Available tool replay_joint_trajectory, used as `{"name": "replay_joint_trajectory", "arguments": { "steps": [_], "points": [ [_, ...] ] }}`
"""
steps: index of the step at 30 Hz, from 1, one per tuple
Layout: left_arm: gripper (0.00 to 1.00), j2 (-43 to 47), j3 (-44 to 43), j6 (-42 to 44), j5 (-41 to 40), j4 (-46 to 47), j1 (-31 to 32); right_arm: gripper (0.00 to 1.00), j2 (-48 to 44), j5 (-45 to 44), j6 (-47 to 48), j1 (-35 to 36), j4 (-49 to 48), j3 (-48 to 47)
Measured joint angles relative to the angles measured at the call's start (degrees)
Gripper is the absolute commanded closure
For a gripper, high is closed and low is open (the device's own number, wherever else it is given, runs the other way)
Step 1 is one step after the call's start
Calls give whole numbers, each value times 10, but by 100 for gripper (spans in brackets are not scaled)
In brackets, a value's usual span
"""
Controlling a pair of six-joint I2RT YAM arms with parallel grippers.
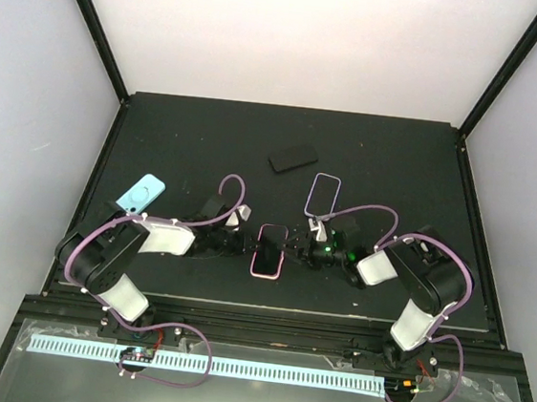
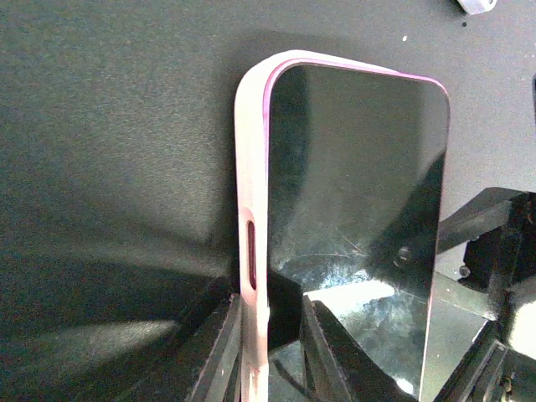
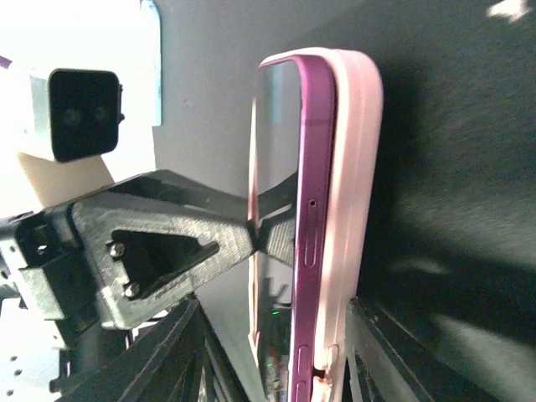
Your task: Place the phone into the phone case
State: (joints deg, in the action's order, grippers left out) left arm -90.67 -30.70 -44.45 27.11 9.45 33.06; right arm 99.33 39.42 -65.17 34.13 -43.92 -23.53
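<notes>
The purple phone (image 1: 270, 248) lies in a pink case (image 1: 255, 262) at the table's near middle, between both grippers. In the left wrist view, my left gripper (image 2: 272, 352) is partly open astride the case wall (image 2: 251, 251) and the edge of the phone's dark screen (image 2: 360, 193). In the right wrist view the phone's purple side (image 3: 314, 193) shows beside the pink case wall (image 3: 356, 184). My right gripper (image 3: 276, 360) straddles them, open: one finger is close to the case's back, the other stands apart from the screen. The two grippers also show in the top view, left (image 1: 247, 248) and right (image 1: 294, 252).
A black phone (image 1: 293, 157) lies at the back middle. A clear case with a purple rim (image 1: 323, 195) lies just behind my right gripper. A light blue case (image 1: 140, 193) lies at the left by the left arm.
</notes>
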Motion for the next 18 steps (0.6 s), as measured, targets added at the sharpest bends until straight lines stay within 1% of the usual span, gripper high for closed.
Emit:
{"name": "replay_joint_trajectory", "arguments": {
  "steps": [6,18],
  "points": [
    [77,12,7,1,-11,-6,0,53,-1,18,-13,3,-18,0],
    [75,19,18,1,-14,5,-1,53,15,21,-52,7,-61,-1]
  ]
}}
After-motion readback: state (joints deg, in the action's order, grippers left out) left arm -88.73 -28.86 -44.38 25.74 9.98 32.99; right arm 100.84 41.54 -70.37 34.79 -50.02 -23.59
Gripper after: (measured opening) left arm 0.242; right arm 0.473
